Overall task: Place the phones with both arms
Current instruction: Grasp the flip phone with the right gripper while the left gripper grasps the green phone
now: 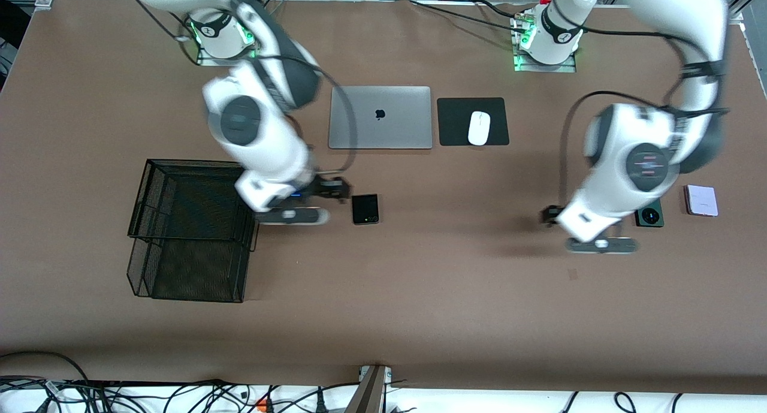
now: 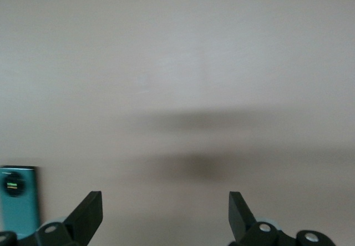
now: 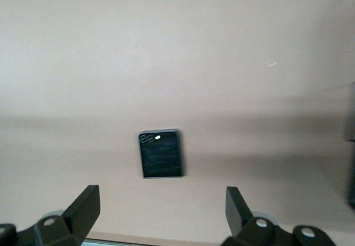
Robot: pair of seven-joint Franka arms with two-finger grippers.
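**Both grippers spread and empty over bare table**

The right gripper (image 3: 161, 215), jaws wide, hangs over the table just beside the black flip phone (image 1: 365, 209). The left gripper (image 2: 165, 218), jaws wide, hangs over bare table beside the green phone (image 1: 650, 214); the pink flip phone (image 1: 701, 200) lies near the table edge (image 1: 756, 71). The laptop (image 1: 380, 117) bears an apple logo.

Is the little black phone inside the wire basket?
No, the black flip phone lies on the bare table, beside the wire basket and apart from it.
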